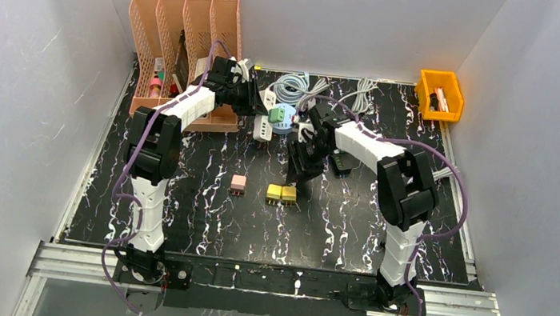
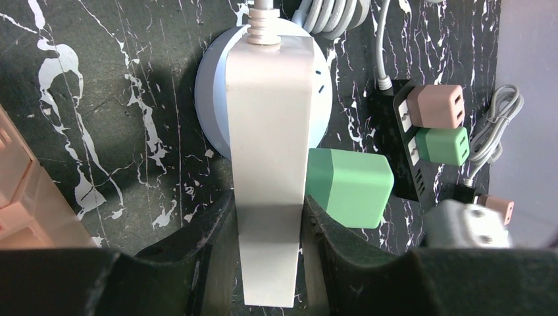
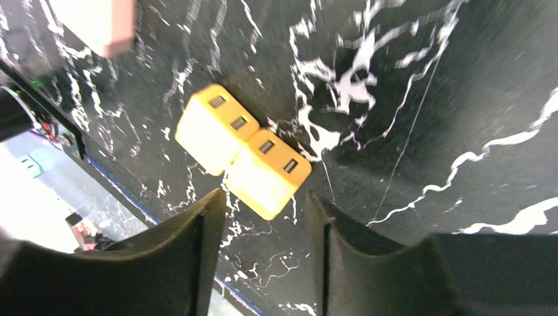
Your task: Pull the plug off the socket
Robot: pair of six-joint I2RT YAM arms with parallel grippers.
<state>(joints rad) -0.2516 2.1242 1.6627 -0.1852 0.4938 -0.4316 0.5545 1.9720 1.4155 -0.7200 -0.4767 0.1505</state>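
Note:
In the left wrist view my left gripper (image 2: 270, 230) is shut on a long white socket block (image 2: 270, 131) with a cord at its far end. A green plug (image 2: 349, 185) sticks out of the block's right side, right beside my right-hand finger. From above, the socket block (image 1: 263, 128) and the green plug (image 1: 276, 115) sit at the back centre of the table, with my left gripper (image 1: 258, 111) on them. My right gripper (image 1: 294, 177) hangs open over the mat with nothing between its fingers. Two yellow plugs (image 3: 266, 172) lie just beyond its tips.
A round pale-blue socket hub (image 2: 210, 99) lies under the white block. A black power strip (image 2: 411, 141) to the right carries a pink plug (image 2: 435, 105) and a green one (image 2: 441, 145). A loose pink plug (image 1: 238, 183), an orange file rack (image 1: 186, 42), a yellow bin (image 1: 439, 94) and coiled cables (image 1: 293, 87) are also here.

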